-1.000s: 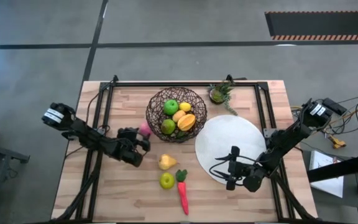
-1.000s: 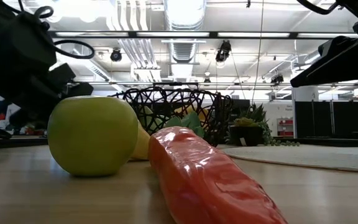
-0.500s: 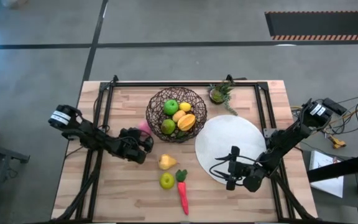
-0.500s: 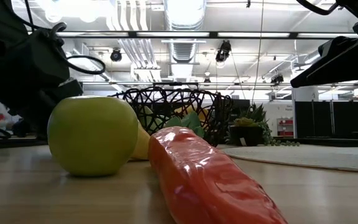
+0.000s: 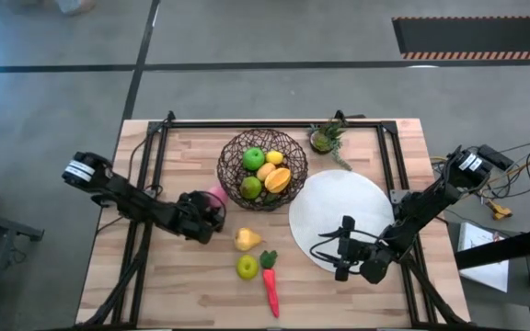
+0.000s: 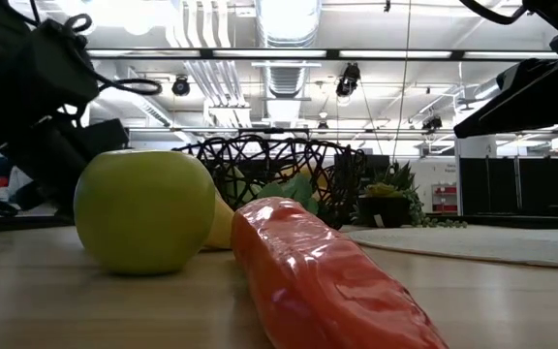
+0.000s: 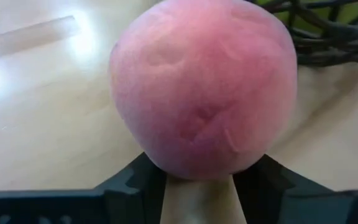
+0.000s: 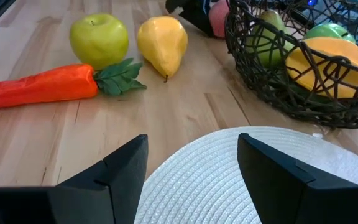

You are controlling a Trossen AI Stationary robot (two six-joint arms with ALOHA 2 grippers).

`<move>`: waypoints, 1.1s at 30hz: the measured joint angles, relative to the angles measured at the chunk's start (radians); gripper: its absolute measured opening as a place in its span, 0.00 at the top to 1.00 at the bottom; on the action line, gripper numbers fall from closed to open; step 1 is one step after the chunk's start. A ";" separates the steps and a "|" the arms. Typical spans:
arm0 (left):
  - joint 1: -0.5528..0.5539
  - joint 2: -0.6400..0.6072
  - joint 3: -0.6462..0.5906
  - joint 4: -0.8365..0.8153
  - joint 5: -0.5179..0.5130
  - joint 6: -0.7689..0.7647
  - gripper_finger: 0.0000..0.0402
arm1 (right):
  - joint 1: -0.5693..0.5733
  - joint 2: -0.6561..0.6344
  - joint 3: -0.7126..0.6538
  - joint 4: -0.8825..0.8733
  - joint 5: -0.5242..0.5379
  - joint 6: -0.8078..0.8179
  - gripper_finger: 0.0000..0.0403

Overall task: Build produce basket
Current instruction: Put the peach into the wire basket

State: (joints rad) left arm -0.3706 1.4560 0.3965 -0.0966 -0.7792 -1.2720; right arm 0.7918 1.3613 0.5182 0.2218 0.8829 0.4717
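Basket (image 5: 262,170) is sitting at the table's twelve o'clock, holding several fruits already. I am closing the left gripper (image 5: 212,204) on the pink fruit (image 7: 204,87) at the basket's eight o'clock; its fingers (image 7: 132,183) are gripping it now. Next move, I judge: lifting it over the rim. Right gripper (image 8: 191,165) is waiting with jaws apart and empty over the white plate (image 5: 339,207).
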 joint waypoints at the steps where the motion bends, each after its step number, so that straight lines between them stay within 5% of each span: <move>1: 0.000 -0.014 0.000 -0.010 0.011 0.000 0.66 | 0.000 0.000 0.000 0.000 0.000 0.001 0.42; 9: -0.029 -0.129 0.042 -0.214 0.091 0.000 0.64 | 0.000 0.000 0.000 0.003 0.000 0.026 0.43; 17: -0.108 -0.253 0.209 -0.438 0.211 0.096 0.64 | 0.000 0.000 0.000 0.003 0.000 0.027 0.43; 22: -0.177 -0.292 0.345 -0.435 0.207 0.265 0.63 | 0.000 0.000 0.000 0.004 0.000 0.027 0.44; 25: -0.185 -0.291 0.420 -0.424 0.113 0.366 0.63 | 0.000 0.000 0.000 0.003 0.000 0.026 0.44; 28: -0.135 -0.277 0.484 -0.421 0.078 0.425 0.63 | 0.000 0.000 0.000 0.003 0.000 0.023 0.44; 33: 0.050 -0.217 0.602 -0.459 0.197 0.562 0.65 | 0.000 0.000 0.000 0.003 0.000 0.003 0.44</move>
State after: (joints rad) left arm -0.3207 1.2395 0.9986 -0.5559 -0.5819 -0.7103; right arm 0.7918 1.3613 0.5179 0.2253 0.8833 0.4743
